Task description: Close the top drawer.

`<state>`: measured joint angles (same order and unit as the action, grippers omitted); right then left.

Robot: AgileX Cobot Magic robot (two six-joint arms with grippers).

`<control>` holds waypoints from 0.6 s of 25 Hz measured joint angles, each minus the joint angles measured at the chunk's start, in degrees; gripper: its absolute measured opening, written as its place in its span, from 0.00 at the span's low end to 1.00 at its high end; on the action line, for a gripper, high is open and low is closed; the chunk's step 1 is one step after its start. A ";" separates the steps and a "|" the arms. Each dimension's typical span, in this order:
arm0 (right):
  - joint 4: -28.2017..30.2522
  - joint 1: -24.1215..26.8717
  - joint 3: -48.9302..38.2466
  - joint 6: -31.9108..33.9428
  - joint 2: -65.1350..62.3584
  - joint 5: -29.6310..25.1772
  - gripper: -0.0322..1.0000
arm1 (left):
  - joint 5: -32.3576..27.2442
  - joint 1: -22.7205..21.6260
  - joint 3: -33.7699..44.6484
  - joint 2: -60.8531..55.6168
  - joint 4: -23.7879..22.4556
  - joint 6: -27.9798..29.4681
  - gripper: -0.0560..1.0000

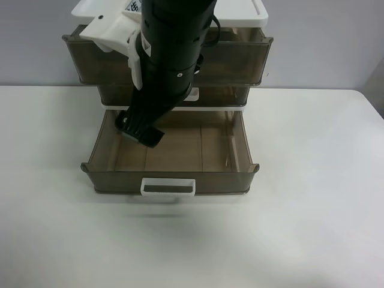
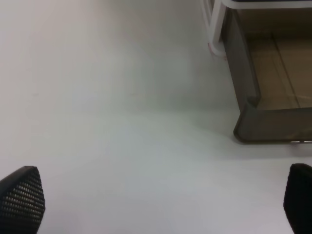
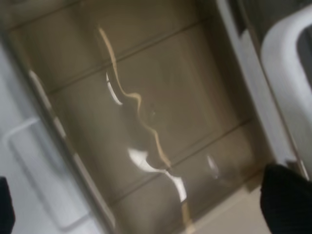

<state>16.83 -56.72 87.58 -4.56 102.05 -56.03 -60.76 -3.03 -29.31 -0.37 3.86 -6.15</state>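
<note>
From the high camera, the three-drawer cabinet (image 1: 240, 12) is sitting at the far middle of the white surface (image 1: 312, 228). The top drawer (image 1: 240, 63) is jutting out a little past the white lid, its front largely hidden behind the black right arm (image 1: 174, 42). The middle drawer (image 1: 222, 96) is peeking out just below it, and the bottom drawer (image 1: 114, 180) is standing pulled far out, its white handle (image 1: 168, 187) facing the camera. The right fingers (image 1: 141, 132) are hanging over that bottom drawer's floor, below the top drawer. On the right wrist camera, all blurred, the right fingers (image 3: 287, 200) are showing as dark tips at opposite edges, spread wide with only smoky ribbed drawer floor between them. A white loop handle (image 3: 287, 53) is cutting across one corner, and whose it is I cannot tell. On the left wrist camera, the left fingers (image 2: 22, 200) are spread wide over bare surface (image 2: 122, 122), gripping nothing, with the bottom drawer's corner (image 2: 248, 117) near.
</note>
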 joint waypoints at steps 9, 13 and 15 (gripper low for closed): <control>-4.03 7.06 0.00 -1.25 0.07 7.10 0.99 | 0.00 0.00 0.00 0.00 0.00 0.00 0.99; -5.29 10.22 0.00 -1.38 0.76 9.29 0.99 | 0.00 0.00 0.00 0.00 0.00 0.00 0.99; -5.83 10.49 0.00 -1.38 1.02 9.73 0.99 | 0.00 0.00 0.00 0.00 0.00 0.00 0.99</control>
<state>11.01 -46.24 87.58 -5.93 103.07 -46.30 -60.76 -3.03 -29.31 -0.37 3.86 -6.15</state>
